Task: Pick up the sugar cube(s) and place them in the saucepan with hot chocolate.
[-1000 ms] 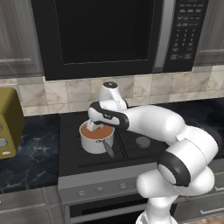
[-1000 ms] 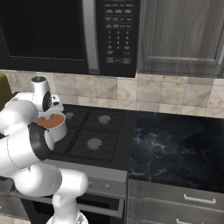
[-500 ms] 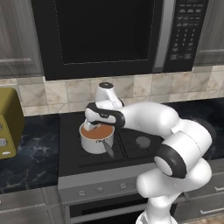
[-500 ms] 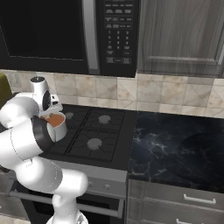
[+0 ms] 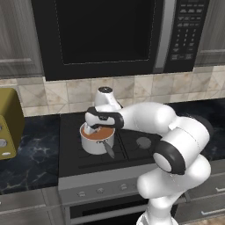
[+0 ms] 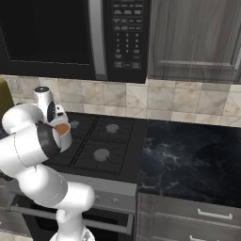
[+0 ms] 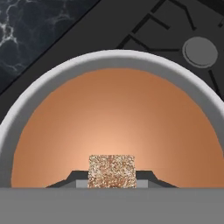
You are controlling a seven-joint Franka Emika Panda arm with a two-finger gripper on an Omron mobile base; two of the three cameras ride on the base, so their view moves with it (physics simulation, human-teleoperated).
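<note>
At the bottom centre of the hand view, the gripper [image 7: 112, 183] pinches a speckled tan sugar cube [image 7: 112, 171] between its dark tips, directly over smooth reddish-brown liquid. The round silver saucepan [image 5: 96, 139] sits at mid-left of the left base view, on the black stove [image 5: 70, 151].

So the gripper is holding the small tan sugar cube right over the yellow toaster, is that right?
Not over a toaster. In the hand view the gripper holds the small tan sugar cube over the round silver saucepan of reddish-brown hot chocolate.
</note>
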